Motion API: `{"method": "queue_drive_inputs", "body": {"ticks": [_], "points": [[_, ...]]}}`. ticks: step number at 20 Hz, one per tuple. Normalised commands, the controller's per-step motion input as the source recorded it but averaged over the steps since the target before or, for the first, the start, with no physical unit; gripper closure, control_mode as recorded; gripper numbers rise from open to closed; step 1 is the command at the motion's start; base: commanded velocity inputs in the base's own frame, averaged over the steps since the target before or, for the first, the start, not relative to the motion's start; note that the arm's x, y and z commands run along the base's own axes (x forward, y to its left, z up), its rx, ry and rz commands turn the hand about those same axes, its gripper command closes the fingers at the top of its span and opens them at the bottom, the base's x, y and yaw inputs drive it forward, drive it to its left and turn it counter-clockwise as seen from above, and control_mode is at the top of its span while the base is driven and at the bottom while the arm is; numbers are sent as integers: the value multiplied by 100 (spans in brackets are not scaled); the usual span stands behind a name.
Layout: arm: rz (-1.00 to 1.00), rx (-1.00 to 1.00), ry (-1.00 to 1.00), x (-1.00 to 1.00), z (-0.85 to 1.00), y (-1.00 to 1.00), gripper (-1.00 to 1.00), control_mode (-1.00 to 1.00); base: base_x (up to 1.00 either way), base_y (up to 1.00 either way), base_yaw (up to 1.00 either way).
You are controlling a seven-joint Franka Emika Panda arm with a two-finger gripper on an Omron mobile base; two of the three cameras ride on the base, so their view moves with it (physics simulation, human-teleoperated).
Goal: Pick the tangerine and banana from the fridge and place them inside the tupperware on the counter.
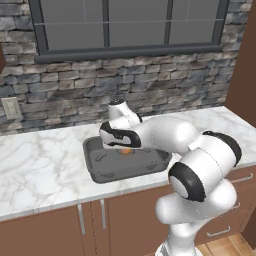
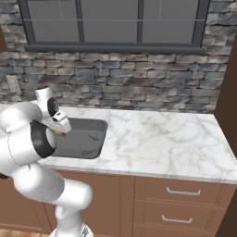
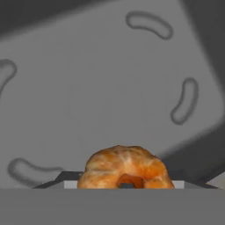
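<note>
One tangerine (image 3: 126, 169), round, orange and dimpled with a dark hollow at its stem end, sits between the two dark fingertips of the gripper (image 3: 126, 184); the jaws are closed against its sides, so the fruit is grasped; in the left base view a sliver of its orange skin (image 1: 127, 151) peeks from under the hand. The hand hangs over one tupperware (image 1: 100, 167), a shallow dark grey tray with rounded corners and a raised rim, smooth and matte; its floor carries short curved raised ridges, three whole ones and part of a fourth counted from the hand view. The tray (image 2: 88, 139) rests on the counter (image 2: 157, 139), a polished white-grey slab veined like marble, with brown wood cabinets (image 2: 185, 203) beneath; two silver drawer handles show in the right base view. Behind stands a wall of rough grey stone blocks (image 1: 60, 90) and one dark-framed window (image 1: 125, 30); one pale wall socket (image 1: 11, 108) sits at the left.
</note>
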Motion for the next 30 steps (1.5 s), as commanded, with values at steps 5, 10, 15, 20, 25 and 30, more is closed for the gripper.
{"method": "queue_drive_inputs", "body": {"ticks": [5, 10, 15, 20, 25, 30], "points": [[0, 0, 2, 57, -36, 9, 100, -100, 0, 0, 0], [0, 0, 5, 59, -32, 22, 100, -100, 0, 0, 0], [0, 0, 4, 46, -32, 16, 100, -100, 0, 0, 0], [0, 0, 4, 40, -40, 16, 100, -100, 0, 0, 0], [0, 0, 6, 23, -40, 16, -100, -100, 0, 0, 0], [0, 0, -2, -26, 7, 2, -100, -100, 0, 0, 0]]}}
